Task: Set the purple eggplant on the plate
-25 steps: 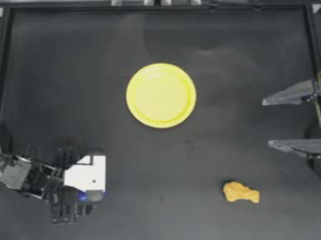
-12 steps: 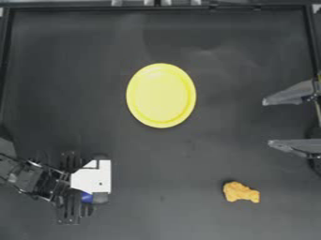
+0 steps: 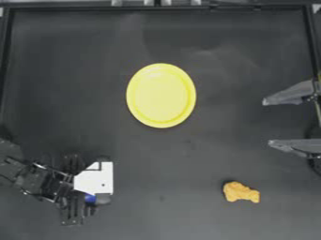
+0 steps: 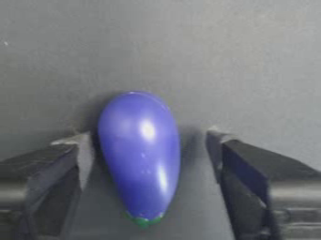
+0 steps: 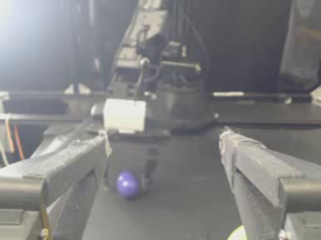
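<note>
The left gripper (image 4: 150,154) has slid lower, jaws apart around the purple eggplant (image 4: 141,154) lying on the table (image 3: 188,178), green tip toward the wrist, long axis along the jaws, well apart from the plate (image 3: 161,95). The right gripper (image 3: 282,122) waits open at the right edge.

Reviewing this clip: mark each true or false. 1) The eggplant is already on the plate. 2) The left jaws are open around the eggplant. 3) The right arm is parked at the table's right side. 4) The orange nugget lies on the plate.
1) False: the purple eggplant lies on the table at the near-left corner, far from the plate.
2) True: the left gripper has a jaw on each side of it, with a gap on one side.
3) True: the right gripper sits there, jaws open.
4) False: the orange nugget lies on the table, apart from the plate.
</note>
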You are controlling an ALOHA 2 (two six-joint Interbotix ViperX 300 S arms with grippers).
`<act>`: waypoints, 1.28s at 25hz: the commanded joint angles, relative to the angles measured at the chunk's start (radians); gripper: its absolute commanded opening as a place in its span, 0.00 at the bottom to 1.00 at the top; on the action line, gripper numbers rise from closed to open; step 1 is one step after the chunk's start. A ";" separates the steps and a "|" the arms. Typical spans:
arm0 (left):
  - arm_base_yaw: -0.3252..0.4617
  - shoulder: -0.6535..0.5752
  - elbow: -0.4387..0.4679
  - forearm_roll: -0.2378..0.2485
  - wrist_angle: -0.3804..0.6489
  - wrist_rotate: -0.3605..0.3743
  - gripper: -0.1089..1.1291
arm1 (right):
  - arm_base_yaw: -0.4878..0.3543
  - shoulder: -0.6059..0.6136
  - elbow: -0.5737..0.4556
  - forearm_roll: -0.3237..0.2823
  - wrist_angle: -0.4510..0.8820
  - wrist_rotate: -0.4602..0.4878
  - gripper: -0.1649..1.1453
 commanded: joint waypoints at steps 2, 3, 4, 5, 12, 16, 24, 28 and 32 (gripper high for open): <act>0.003 -0.023 -0.025 -0.014 -0.006 0.000 0.51 | -0.002 0.003 -0.009 0.003 -0.009 0.002 0.88; 0.002 -0.028 -0.026 -0.014 -0.006 0.000 0.42 | -0.002 0.003 -0.011 0.003 -0.008 0.002 0.88; 0.000 -0.029 -0.029 -0.012 -0.003 0.002 0.34 | -0.002 0.003 -0.009 0.002 -0.008 0.002 0.88; 0.000 -0.032 -0.032 -0.011 0.000 0.002 0.31 | -0.002 0.003 -0.009 0.003 -0.009 0.002 0.88; 0.005 -0.077 -0.054 0.017 0.003 0.005 0.36 | -0.002 0.003 -0.006 0.003 -0.008 0.002 0.88; 0.051 -0.158 -0.061 0.071 0.025 0.009 0.36 | -0.002 0.005 -0.005 0.003 -0.009 0.003 0.88; 0.229 -0.261 -0.120 0.183 0.089 0.101 0.35 | -0.002 0.006 0.000 0.006 -0.012 0.003 0.88; 0.310 -0.258 -0.161 0.183 0.092 0.215 0.36 | -0.002 0.012 0.006 0.014 -0.029 0.002 0.88; 0.377 -0.212 -0.218 0.181 0.083 0.328 0.35 | -0.002 0.012 0.008 0.014 -0.037 0.002 0.88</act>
